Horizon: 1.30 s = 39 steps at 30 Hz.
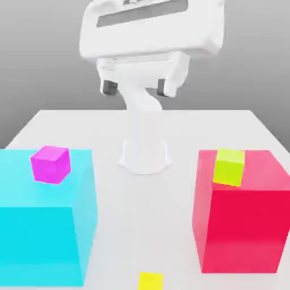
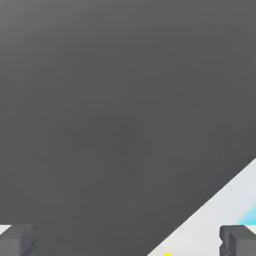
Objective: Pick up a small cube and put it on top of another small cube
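I am holding my gripper high above the white surface with its fingers spread wide and nothing between them. Far below it, at the surface's front edge, the small yellow cube is lying between the big cyan block, which is carrying a magenta cube, and the big red block, which is carrying a lime cube.

Glossy white arm, blocky head, dark grey jaws
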Tool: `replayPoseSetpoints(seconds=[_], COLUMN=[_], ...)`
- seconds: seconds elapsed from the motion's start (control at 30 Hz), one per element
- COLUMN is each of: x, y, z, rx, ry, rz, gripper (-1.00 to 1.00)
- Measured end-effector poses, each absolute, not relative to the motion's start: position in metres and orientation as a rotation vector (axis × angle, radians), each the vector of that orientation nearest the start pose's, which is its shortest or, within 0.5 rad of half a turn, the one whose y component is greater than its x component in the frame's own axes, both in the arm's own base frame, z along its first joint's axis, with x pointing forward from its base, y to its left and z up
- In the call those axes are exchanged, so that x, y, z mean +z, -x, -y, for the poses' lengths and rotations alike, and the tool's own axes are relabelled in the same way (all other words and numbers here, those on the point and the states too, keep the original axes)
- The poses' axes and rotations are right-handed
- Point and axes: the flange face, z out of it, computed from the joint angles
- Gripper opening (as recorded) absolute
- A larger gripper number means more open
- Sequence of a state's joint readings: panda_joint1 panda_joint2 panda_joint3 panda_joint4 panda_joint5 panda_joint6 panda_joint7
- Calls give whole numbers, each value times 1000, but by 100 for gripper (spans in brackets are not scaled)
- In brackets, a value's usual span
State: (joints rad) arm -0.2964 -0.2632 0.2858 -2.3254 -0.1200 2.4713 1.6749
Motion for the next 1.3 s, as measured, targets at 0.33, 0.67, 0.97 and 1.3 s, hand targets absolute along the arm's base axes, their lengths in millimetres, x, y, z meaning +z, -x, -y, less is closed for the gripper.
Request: replayPoseSetpoints(seconds=[0.33, 0.67, 0.97, 1.3], x=[354, 232, 132, 178], y=[-525, -519, -511, -511], z=[4, -4, -11, -11], rx=[-347, -98, 0, 0], ry=[1665, 1220, 1030, 1028], rz=[-2509, -2857, -2967, -2965], gripper=[0, 0, -100, -100])
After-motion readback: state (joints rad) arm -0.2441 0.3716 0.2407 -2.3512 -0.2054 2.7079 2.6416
